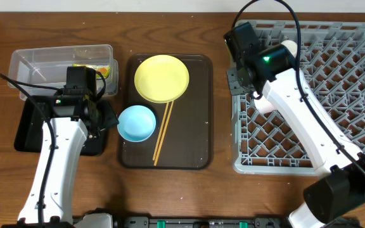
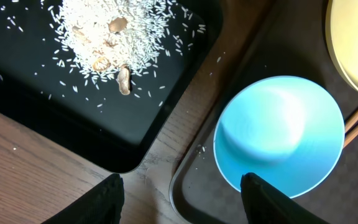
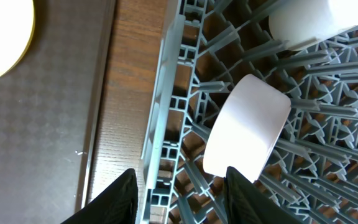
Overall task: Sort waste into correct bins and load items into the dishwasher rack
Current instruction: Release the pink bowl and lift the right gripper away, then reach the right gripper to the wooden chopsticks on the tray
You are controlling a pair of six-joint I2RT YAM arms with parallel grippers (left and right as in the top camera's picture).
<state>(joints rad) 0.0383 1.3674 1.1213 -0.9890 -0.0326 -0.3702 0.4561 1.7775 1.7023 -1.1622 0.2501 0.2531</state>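
Note:
My left gripper (image 2: 182, 193) is open and empty. It hangs over the gap between the black tray (image 2: 36, 93), which holds rice scraps (image 2: 104, 37), and the light blue bowl (image 2: 278, 134). The blue bowl (image 1: 136, 122), the yellow plate (image 1: 161, 78) and the chopsticks (image 1: 163, 130) lie on the brown serving tray (image 1: 195, 145). The wrapper (image 1: 97, 68) lies in the clear box (image 1: 43, 60). My right gripper (image 3: 180, 186) is open and empty over the left rim of the dishwasher rack (image 3: 173, 124). The white cup (image 3: 247, 127) lies on its side in the rack, with the white bowl (image 3: 316, 18) in front of it.
The rack (image 1: 334, 126) fills the right side of the table. My right arm crosses above it. My left arm covers part of the black tray (image 1: 27, 130). Bare wooden table runs along the front edge.

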